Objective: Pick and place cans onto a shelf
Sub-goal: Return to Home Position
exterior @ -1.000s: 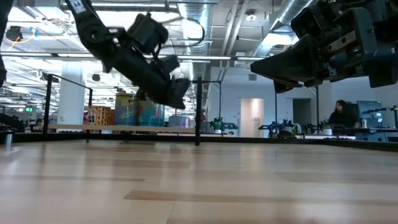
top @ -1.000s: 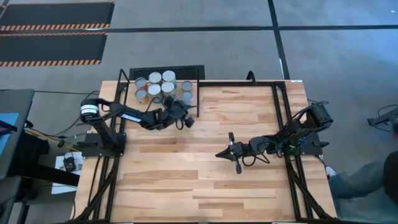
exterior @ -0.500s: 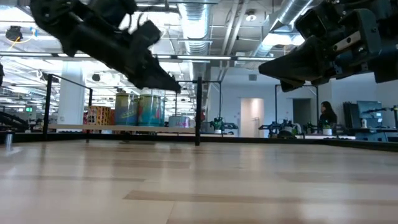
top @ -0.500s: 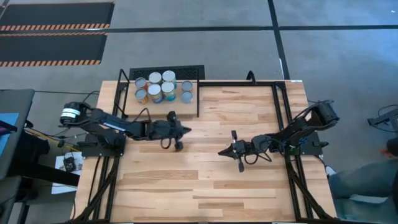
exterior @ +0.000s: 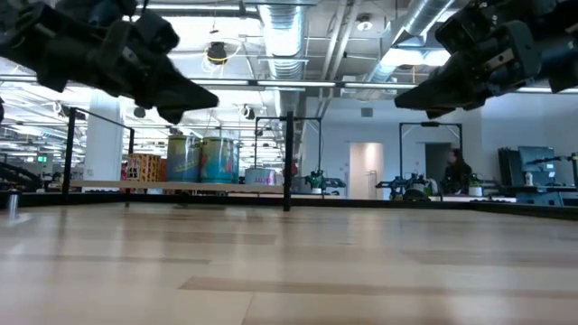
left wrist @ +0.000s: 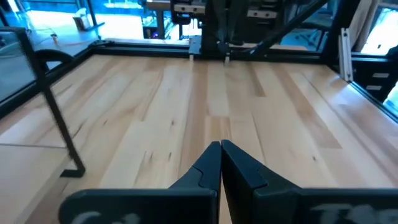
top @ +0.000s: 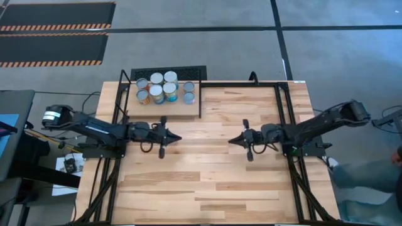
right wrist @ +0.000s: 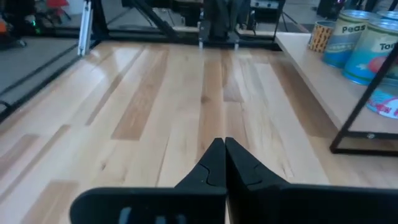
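The table (top: 207,182) is made of wooden planks. On its far left part stands the shelf (top: 164,108), a pale board with thin black rods around it. Eight cans (top: 163,88) sit on the shelf. They are packed close together on the far side of the board, and their round tops are silver or white. In the low view the cans (exterior: 200,159) stand up straight on the shelf (exterior: 181,187), with blue and yellowish labels. In the right wrist view a blue can (right wrist: 353,36) has the word "Peas" on it, and it stands on the shelf (right wrist: 320,81) with other cans beside it. The left gripper (top: 176,137) hangs over the left middle of the table, a little nearer than the shelf and apart from it. Its two fingers (left wrist: 205,169) are pressed together into a point. The right gripper (top: 230,141) hangs over the right middle of the table, well apart from the shelf. Its fingers (right wrist: 241,167) are pressed together too. The two grippers point at each other, with bare table between them. In the low view the left gripper (exterior: 209,96) and the right gripper (exterior: 403,99) are both up in the air above the wood. Far back in the room stands a person (exterior: 456,171).
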`<move>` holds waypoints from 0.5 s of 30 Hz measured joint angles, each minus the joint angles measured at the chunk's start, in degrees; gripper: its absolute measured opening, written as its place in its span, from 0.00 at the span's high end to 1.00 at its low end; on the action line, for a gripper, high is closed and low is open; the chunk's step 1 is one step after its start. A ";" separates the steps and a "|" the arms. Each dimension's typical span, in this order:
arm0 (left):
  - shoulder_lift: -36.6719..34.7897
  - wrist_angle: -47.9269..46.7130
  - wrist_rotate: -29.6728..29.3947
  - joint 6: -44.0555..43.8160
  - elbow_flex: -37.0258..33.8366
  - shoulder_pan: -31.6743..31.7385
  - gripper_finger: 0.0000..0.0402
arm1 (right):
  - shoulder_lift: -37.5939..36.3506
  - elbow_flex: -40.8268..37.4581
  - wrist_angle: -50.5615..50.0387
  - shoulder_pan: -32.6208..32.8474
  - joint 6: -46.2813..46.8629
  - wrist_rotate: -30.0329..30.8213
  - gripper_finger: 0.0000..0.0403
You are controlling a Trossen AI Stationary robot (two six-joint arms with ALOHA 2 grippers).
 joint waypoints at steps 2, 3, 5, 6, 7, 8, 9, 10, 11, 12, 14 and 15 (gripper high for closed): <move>-2.54 0.26 -0.01 -0.11 -1.93 0.01 1.00 | -2.47 -0.02 -3.13 -0.98 -0.70 -0.37 0.98; -3.80 0.41 0.00 -0.11 -2.77 0.01 1.00 | -3.44 0.00 -4.44 -1.44 -1.25 -0.34 0.98; -6.42 0.63 -0.01 -0.49 -4.62 0.01 1.00 | -6.11 -0.87 -5.73 -2.37 -2.00 -0.34 0.98; -7.88 0.68 0.01 -0.81 -5.53 0.01 1.00 | -7.19 -1.52 -5.13 -2.82 -2.14 -0.34 0.98; -9.58 0.58 0.09 -0.84 -6.52 0.01 1.00 | -8.57 -2.39 -4.96 -3.28 -2.39 -0.31 0.98; -10.93 0.74 0.60 -0.86 -7.09 0.01 1.00 | -10.06 -3.39 -5.10 -3.68 -2.57 -0.30 0.98; -12.39 0.86 1.15 -0.82 -7.84 0.01 1.00 | -11.52 -4.36 -5.05 -4.04 -2.63 -0.30 0.98; -13.94 0.80 1.64 -0.84 -8.62 0.07 1.00 | -13.25 -5.34 -5.00 -4.44 -2.68 -0.34 0.98; -15.42 0.66 2.20 -0.83 -9.13 0.16 1.00 | -14.84 -6.25 -4.81 -4.89 -2.67 -0.34 0.98; -17.14 0.61 2.87 -0.82 -9.87 0.33 1.00 | -16.31 -7.06 -4.64 -5.15 -2.52 -0.34 0.98; -20.20 0.24 3.09 -0.81 -10.93 0.66 1.00 | -19.79 -8.72 -5.12 -5.70 -2.26 -0.64 0.98; -21.91 -0.75 3.04 -0.84 -11.56 0.71 1.00 | -21.48 -9.43 -5.09 -5.87 -2.26 -1.12 0.98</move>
